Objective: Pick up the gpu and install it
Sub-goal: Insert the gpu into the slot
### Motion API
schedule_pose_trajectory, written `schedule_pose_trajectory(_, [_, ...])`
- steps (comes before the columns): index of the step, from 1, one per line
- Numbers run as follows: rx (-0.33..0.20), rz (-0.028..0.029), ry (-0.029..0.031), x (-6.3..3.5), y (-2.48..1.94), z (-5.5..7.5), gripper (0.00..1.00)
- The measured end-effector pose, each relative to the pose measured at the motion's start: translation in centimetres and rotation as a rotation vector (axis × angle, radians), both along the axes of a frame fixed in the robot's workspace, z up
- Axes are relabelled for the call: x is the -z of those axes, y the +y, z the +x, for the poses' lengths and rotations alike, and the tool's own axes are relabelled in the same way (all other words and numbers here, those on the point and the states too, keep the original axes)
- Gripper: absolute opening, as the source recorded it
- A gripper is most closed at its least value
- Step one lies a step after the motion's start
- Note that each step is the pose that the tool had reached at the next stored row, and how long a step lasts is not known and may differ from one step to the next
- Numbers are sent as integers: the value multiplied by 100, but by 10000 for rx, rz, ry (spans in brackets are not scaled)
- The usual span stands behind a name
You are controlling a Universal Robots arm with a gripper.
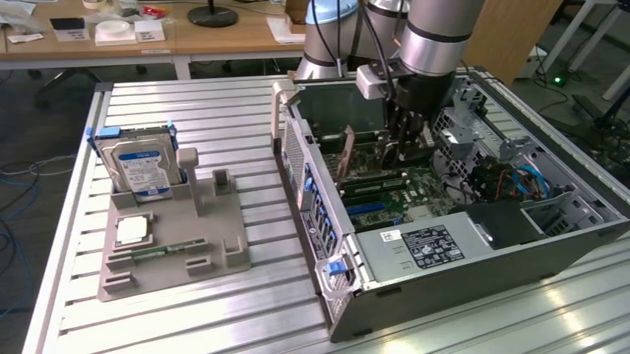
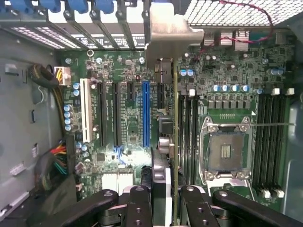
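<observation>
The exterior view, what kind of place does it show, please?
Most likely a robotics lab or test workshop. An open computer case lies on a slotted aluminium table, a grey fixture beside it holds a hard drive, and wooden desks with office clutter stand behind.

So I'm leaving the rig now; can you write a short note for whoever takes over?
Gripper: fingers shut on the gpu, holding it edge-on inside the open computer case, above the motherboard.
Gpu bracket sits toward the case's slotted rear wall. The card hangs beside the blue expansion slot.
Done: gpu picked up and brought into the case.
Left: seating it; it does not look pressed home yet.
Hard drive stands in the grey fixture on the table.
</observation>
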State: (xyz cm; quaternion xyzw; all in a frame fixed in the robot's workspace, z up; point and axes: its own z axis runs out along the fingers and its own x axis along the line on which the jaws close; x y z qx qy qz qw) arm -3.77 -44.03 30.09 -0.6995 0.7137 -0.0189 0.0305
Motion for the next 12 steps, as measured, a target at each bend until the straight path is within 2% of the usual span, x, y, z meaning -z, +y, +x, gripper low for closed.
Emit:
schedule_pose_trajectory(3, [1,-1,14,36,0,-30,28])
schedule_pose_trajectory(8, [0,0,16,57,-70,-34,28])
schedule_pose_trajectory(12, [0,-1,16,83,-73,-74,28])
